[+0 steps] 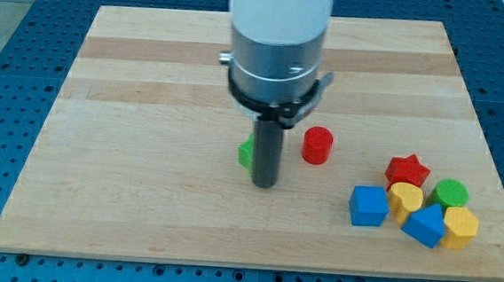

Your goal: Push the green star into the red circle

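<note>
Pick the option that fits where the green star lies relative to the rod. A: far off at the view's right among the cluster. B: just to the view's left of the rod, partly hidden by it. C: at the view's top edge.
B: the green star peeks out at the left of the rod, close beside my tip, with the red circle apart on the rod's right.

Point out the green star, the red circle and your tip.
green star (246, 153): camera view, on the sliver showing left of the rod.
red circle (317, 146): camera view, on its front side wall.
my tip (265, 185): camera view, on the rod's very lower end, beside the green star.
</note>
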